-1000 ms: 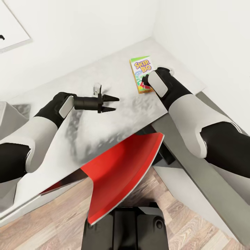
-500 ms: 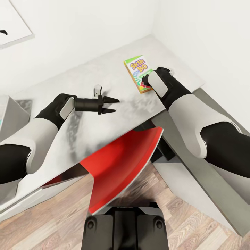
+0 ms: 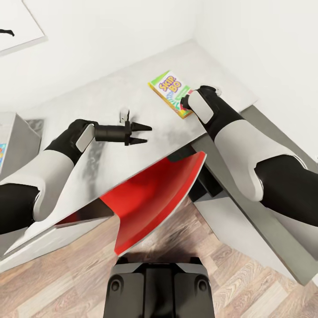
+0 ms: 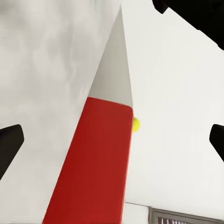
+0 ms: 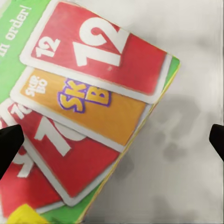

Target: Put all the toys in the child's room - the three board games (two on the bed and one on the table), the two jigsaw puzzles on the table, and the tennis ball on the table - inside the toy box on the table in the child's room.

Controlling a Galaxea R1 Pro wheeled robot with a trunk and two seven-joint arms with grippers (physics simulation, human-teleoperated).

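Right gripper [image 5: 112,135] hung spread wide just above the near corner of the orange-green "Skip-Bo" board game box [image 3: 170,92], apparently lined up to straddle that edge. The box lay flat on the pale grey-white worktop [image 3: 110,101] near the wall corner. Left gripper [image 3: 140,134] hung parted and empty over bare worktop, likely kept clear.

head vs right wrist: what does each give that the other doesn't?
Head alone: both arms, the left gripper open in mid-air, the red panel below the table edge, the wood floor, and the whole Skip-Bo box. Right wrist alone: the box print close up, red 12 card, orange Skip-Bo card, and dark fingertips set wide apart. Shared: the box lying flat on the white table.
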